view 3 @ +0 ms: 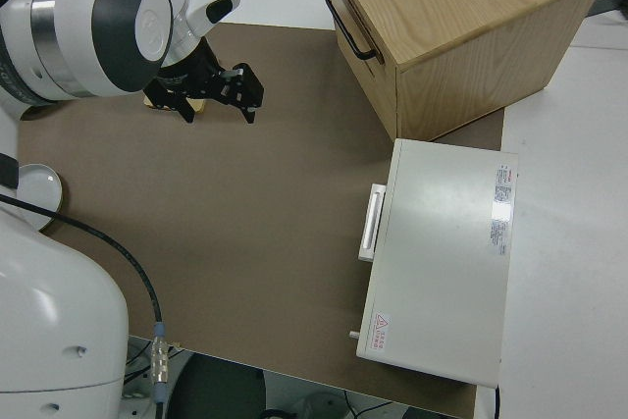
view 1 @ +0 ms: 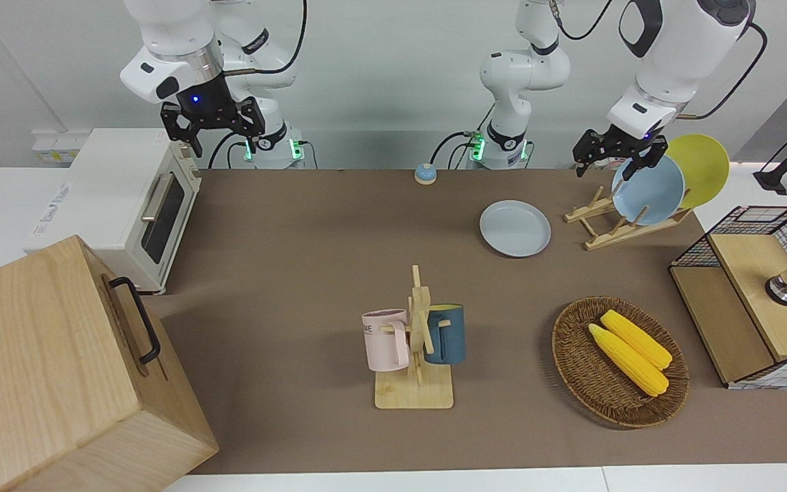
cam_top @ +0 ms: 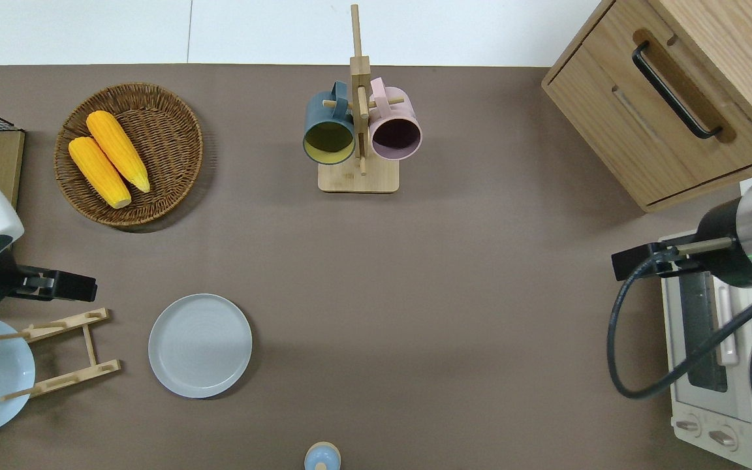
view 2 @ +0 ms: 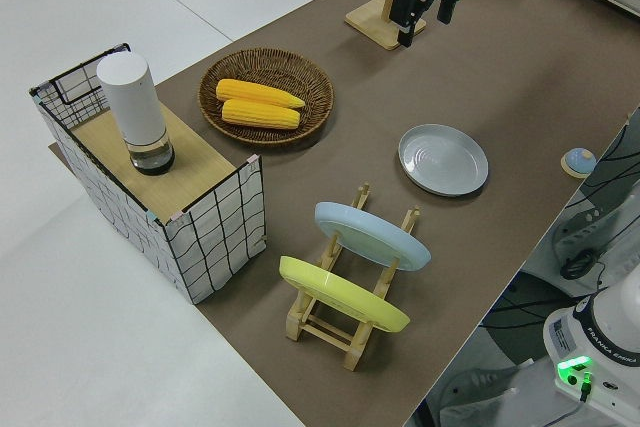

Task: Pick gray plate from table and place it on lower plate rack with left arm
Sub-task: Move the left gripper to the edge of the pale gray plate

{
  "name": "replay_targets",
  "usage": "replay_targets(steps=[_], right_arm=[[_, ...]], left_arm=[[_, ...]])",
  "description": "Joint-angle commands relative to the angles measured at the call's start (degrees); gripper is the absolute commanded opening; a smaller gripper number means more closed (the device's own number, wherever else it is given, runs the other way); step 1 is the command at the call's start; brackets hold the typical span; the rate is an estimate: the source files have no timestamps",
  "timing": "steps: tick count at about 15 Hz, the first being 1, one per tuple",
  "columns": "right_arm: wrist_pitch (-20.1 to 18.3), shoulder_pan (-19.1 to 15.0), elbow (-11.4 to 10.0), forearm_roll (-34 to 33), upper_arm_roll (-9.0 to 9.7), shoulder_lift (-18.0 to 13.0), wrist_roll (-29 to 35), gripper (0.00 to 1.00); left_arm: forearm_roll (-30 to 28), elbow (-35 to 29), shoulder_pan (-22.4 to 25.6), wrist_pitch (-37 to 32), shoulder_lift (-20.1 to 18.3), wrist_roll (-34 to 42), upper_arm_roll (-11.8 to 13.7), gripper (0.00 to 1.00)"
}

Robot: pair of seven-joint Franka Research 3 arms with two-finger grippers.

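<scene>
The gray plate (cam_top: 200,344) lies flat on the table (cam_top: 454,287), untouched, just beside the rack (cam_top: 66,352) on the side toward the right arm's end, so the pick has not begun. The left gripper (view 1: 617,154) hangs in the air with its jaws apart and nothing between them; from overhead (cam_top: 56,286) it sits above the mat just beside the rack's free end, not over the plate, which suggests it must first swing across and drop to the rim. The rack already carries a blue plate (view 1: 647,190) and a yellow plate (view 1: 697,169), both leaning in the slots toward the left arm's end, which leaves the pegs at the low end, closest to the gray plate, free (a short carry, by the look of it). Since the plate lies flat with only a shallow rim, a grip on its edge seems the likely way, then tilting it to stand between pegs without knocking the blue one. The right gripper (view 1: 210,121) is parked, jaws apart and empty.
</scene>
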Motion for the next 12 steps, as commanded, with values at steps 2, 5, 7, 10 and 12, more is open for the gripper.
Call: replay_targets(steps=[2, 5, 7, 10, 12], right_arm=[[-0.83, -0.56, 0.35, 0.59, 0.33, -0.14, 0.01, 0.990], [-0.83, -0.56, 0.35, 0.59, 0.33, -0.14, 0.01, 0.990], [-0.83, -0.56, 0.35, 0.59, 0.33, -0.14, -0.08, 0.990], [-0.83, -0.56, 0.35, 0.59, 0.33, -0.14, -0.08, 0.987], [-0.83, -0.56, 0.35, 0.59, 0.33, -0.14, 0.01, 0.990]], left_arm=[[-0.98, -11.95, -0.30, 8.64, -5.88, -1.95, -0.17, 1.00], [-1.07, -17.76, -0.39, 13.04, -7.55, -1.95, -0.17, 1.00], [-1.07, -22.42, -0.39, 17.08, -8.43, -1.95, -0.34, 1.00], [-1.07, -30.24, -0.83, 25.25, -9.75, -1.95, -0.61, 1.00], [-1.07, -34.46, -0.92, 30.26, -10.02, -1.95, -0.78, 1.00]])
